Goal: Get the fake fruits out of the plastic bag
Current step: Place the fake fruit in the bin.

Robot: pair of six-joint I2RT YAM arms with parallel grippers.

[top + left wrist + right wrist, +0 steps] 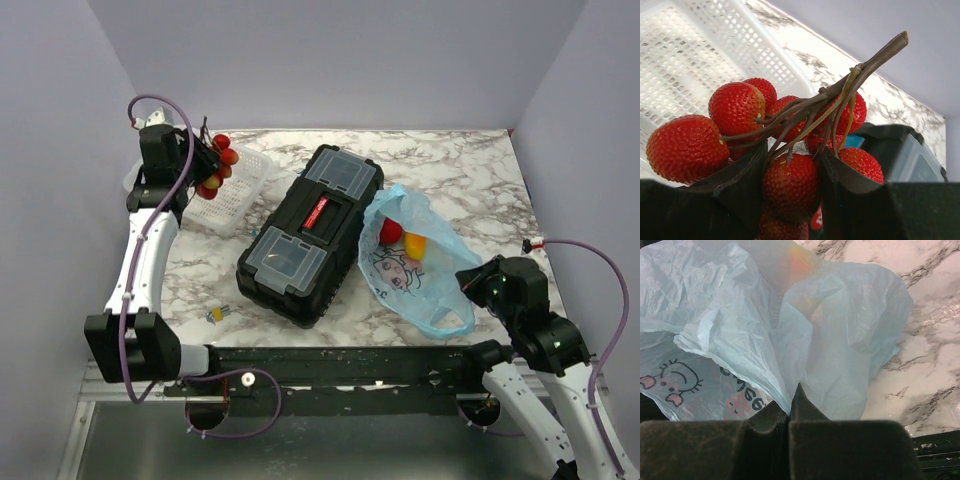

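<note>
Left gripper [790, 167] at ten o'clock: jaws clamped on the red bunch [735, 107], above the basket [250, 188]. Lower it before release. The bag [405, 278] at four o'clock holds a red fruit [391, 232] and an orange fruit [414, 247] — right gripper [789, 412] pinched tight on its edge. Advise a firm pinch.

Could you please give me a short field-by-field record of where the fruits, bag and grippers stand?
Left gripper: shut on bunch of glossy red plastic fruits on a brown stem, over white mesh basket
Right gripper: shut on light-blue translucent plastic bag, at its edge
Inside bag: red round fruit, orange-yellow fruit
Table centre: black plastic toolbox
</note>
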